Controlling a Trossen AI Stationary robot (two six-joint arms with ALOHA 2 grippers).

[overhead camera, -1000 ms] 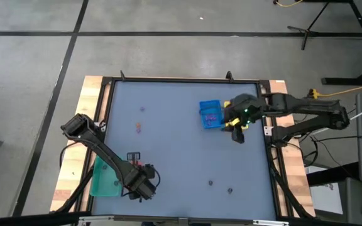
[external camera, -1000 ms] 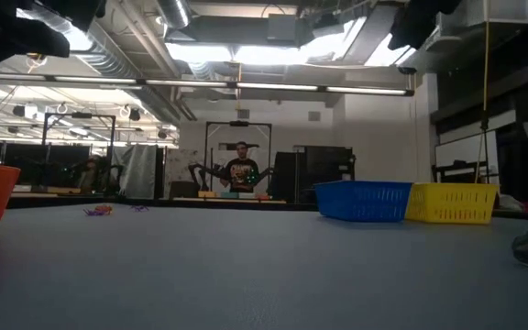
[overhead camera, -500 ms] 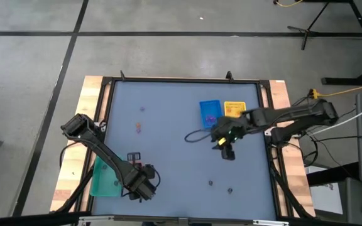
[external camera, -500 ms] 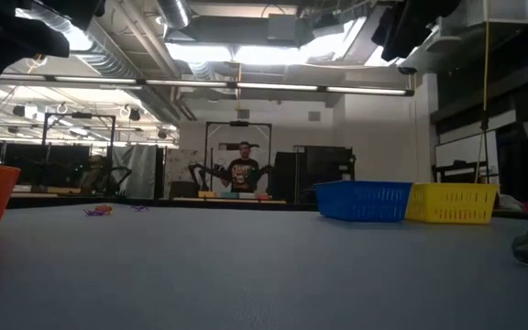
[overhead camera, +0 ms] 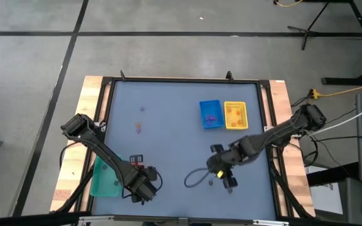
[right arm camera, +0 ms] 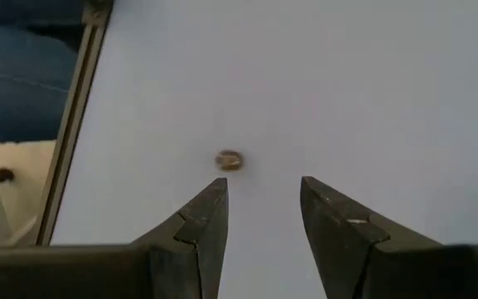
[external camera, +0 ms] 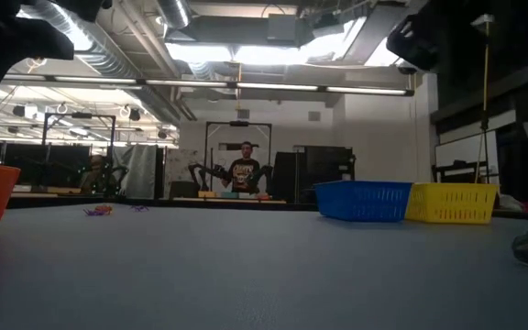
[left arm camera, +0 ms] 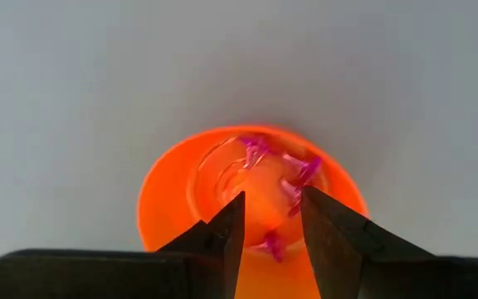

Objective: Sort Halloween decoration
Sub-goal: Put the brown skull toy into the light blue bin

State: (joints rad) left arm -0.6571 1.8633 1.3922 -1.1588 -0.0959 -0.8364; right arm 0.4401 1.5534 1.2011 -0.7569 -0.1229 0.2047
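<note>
High view: right gripper (overhead camera: 226,179) stretched low over the table's near side beside small dark pieces (overhead camera: 210,182); left gripper (overhead camera: 142,186) parked near the green tray (overhead camera: 104,179); blue tray (overhead camera: 210,114) and yellow tray (overhead camera: 235,115) side by side.

Low view: mesh-walled trays, purple pieces (external camera: 98,210) far off.

Left wrist view: narrowly parted fingers above a round orange bowl (left arm camera: 166,187) holding purple pieces (left arm camera: 256,151).

Right wrist view: fingers apart, empty, a tiny brownish piece (right arm camera: 230,159) beyond them.
</note>
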